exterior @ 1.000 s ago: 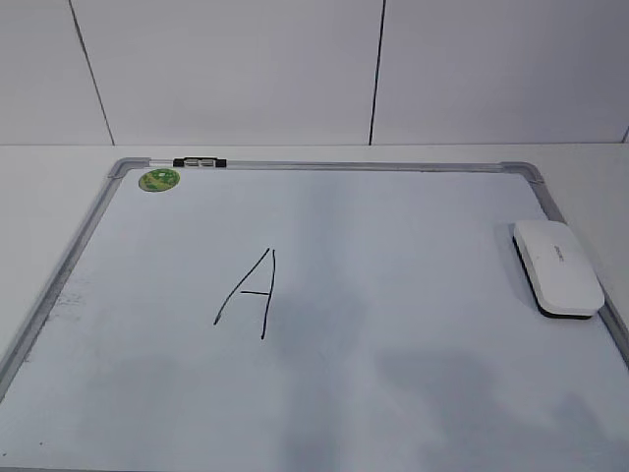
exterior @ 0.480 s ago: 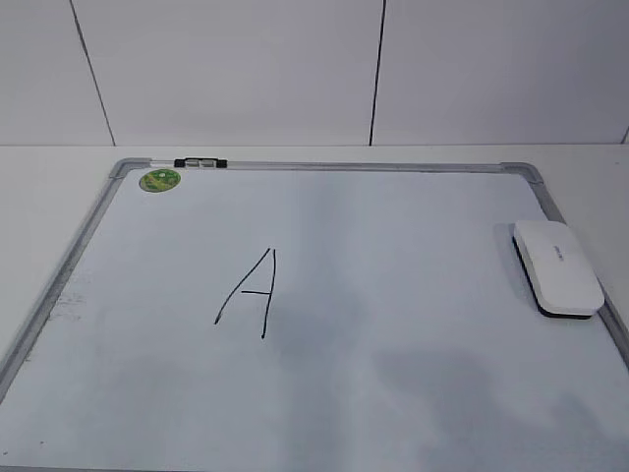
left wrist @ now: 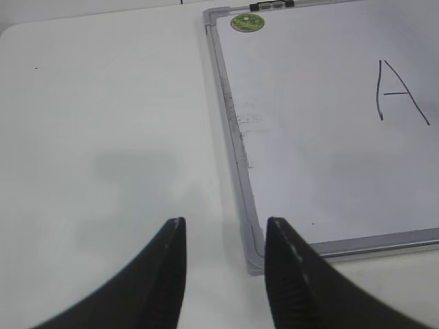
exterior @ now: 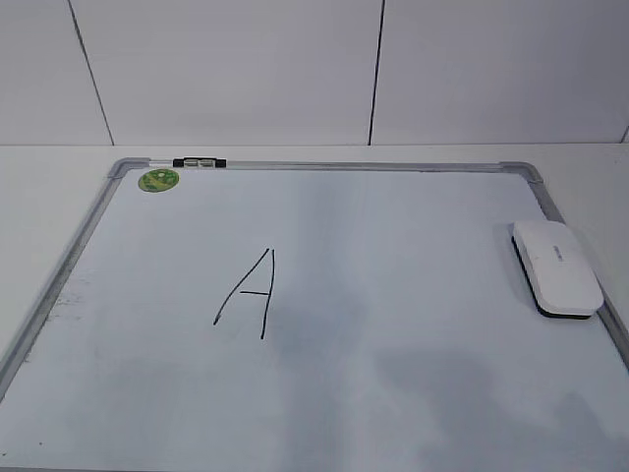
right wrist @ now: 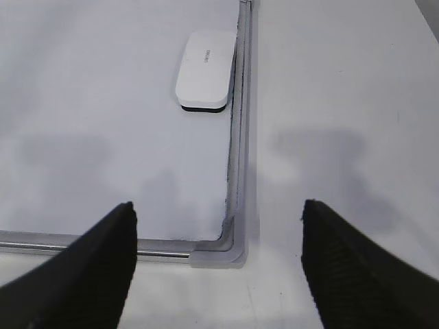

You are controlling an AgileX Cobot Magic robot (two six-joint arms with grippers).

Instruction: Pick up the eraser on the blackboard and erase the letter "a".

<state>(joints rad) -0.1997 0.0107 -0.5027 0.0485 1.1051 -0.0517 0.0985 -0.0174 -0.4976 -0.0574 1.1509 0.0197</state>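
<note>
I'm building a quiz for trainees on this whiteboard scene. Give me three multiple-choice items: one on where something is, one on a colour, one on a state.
1. Where does the eraser lie on the whiteboard?
A. By its right edge
B. At its centre
C. By its left edge

2. What colour is the round sticker?
A. Red
B. Green
C. Blue

3. What is the right hand doing?
A. Gripping the eraser
B. Gripping the marker
C. Open, holding nothing

Answers:
1 A, since it sits against the right frame in the exterior view.
2 B, as the top-left corner shows a green disc.
3 C, because its fingers stand wide apart short of the eraser.
</note>
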